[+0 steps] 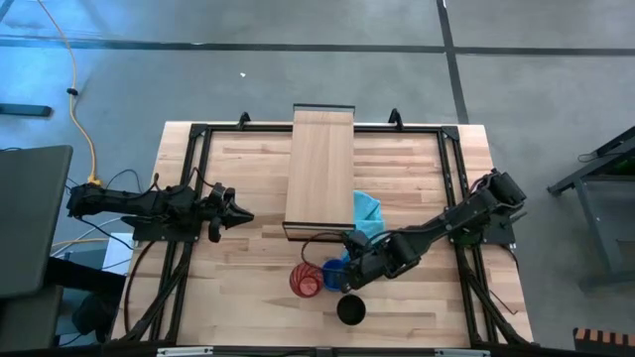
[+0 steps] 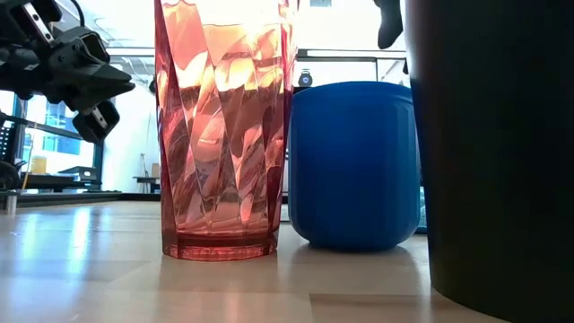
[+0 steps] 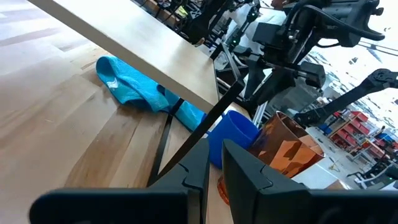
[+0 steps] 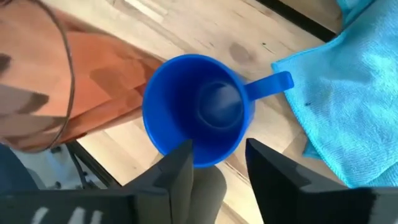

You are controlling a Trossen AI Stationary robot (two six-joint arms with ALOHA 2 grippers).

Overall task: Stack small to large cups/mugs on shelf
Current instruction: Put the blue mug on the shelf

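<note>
The short blue mug (image 1: 335, 273) (image 4: 196, 115) stands upright on the tabletop, its handle (image 4: 268, 85) pointing toward the light-blue cloth. The red-orange tumbler (image 1: 306, 281) (image 2: 224, 135) stands just left of it, and the black cup (image 1: 350, 310) (image 2: 502, 152) stands nearer the table's near edge. My right gripper (image 4: 217, 163) (image 1: 349, 279) is open and hovers above the mug's rim, pointing down. In the low view one of its fingers (image 2: 390, 22) hangs clear above the mug (image 2: 354, 161). My left gripper (image 1: 238, 213) (image 3: 214, 165) waits shut, left of the shelf (image 1: 319, 169).
The light-blue cloth (image 1: 369, 212) (image 4: 351, 93) lies crumpled by the shelf's near right corner. The shelf's black frame leg (image 3: 186, 143) stands between my left gripper and the cups. Bare wood lies on the table's left half (image 1: 238, 288).
</note>
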